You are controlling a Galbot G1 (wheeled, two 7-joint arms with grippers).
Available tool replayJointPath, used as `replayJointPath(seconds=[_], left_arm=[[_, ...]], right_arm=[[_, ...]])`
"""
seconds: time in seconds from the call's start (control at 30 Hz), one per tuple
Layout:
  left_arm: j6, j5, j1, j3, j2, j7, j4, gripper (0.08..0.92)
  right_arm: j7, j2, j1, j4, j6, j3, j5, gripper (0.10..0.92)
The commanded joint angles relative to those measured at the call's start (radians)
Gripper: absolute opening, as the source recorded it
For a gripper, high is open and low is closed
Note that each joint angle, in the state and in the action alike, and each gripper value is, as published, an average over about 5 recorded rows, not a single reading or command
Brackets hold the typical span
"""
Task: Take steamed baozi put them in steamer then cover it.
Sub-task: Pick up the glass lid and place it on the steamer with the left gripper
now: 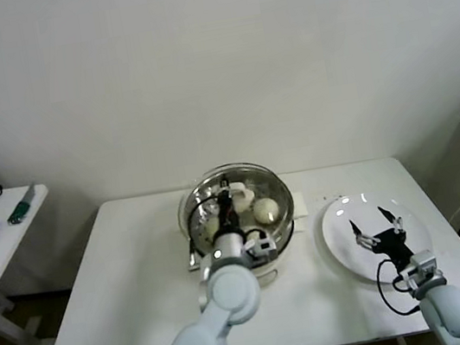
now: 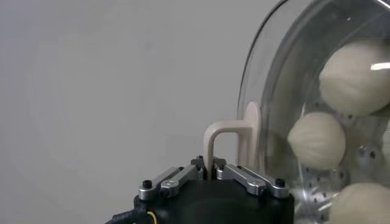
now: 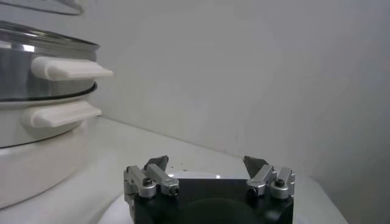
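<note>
White wall backs a white table (image 1: 140, 265) on which the steamer (image 1: 282, 213) stands near the middle. Over the steamer, the left gripper (image 2: 212, 165) is pinched tight on the white handle (image 2: 226, 141) of the cover (image 1: 258, 171), whose glass shows the steamed baozi (image 2: 317, 141) inside. That handle's long axis runs between the closed fingertips. Right of the steamer, the right gripper (image 1: 377, 228) hovers spread wide and empty over the white plate (image 1: 337, 227).
</note>
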Motion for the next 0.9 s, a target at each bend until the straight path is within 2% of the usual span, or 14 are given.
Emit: replayJointPath(seconds=[0.03,0.9], left_arm=[[0.049,-0.017,-0.017,0.028,-0.052,-0.041,0.084,0.150],[0.049,-0.022,-0.040,0.033,-0.030,-0.057,0.128,0.150]], right_arm=[[-0.001,0.003,-0.002,-0.002,0.002,0.006,-0.001,0.823],[-0.006,0.023,-0.001,-0.009,0.015,0.006,-0.016,0.823]])
